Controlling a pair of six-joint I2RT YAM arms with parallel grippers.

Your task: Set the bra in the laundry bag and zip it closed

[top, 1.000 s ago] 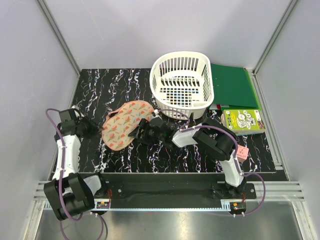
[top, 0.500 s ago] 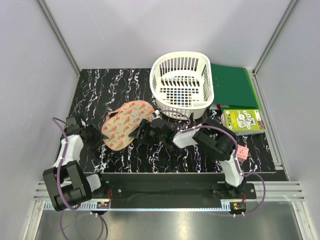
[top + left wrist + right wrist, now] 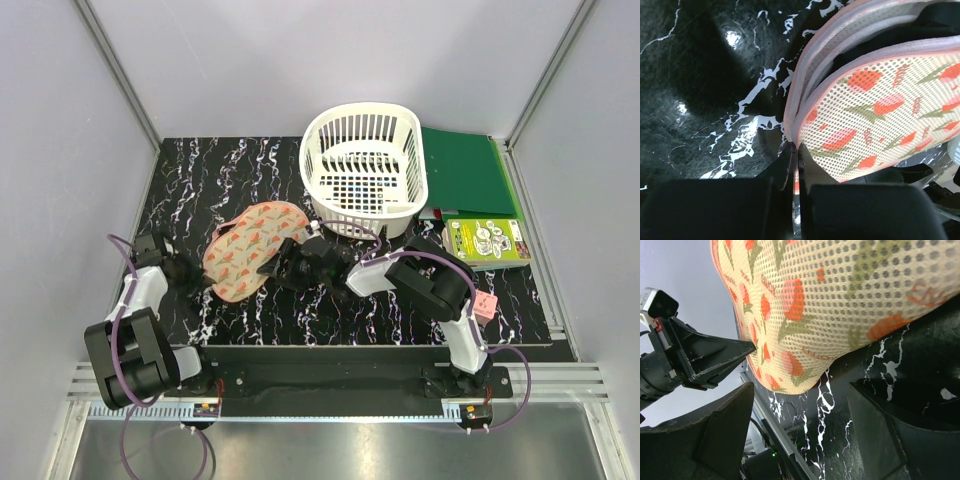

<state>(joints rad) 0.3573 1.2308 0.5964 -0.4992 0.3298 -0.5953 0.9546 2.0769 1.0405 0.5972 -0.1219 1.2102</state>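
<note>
Overhead, pale walls [image 3: 300, 60] box a black veined mat [image 3: 200, 180]; left gripper [image 3: 796, 150] closed at the laundry bag [image 3: 250, 250], right gripper [image 3: 801, 395] agape.

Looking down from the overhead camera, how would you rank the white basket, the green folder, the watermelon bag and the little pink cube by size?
1. Basket, clearly the largest.
2. Folder and bag look about alike, so they are not ranked against each other. The folder is also partly hidden.
3. Cube, by far the smallest.
</note>
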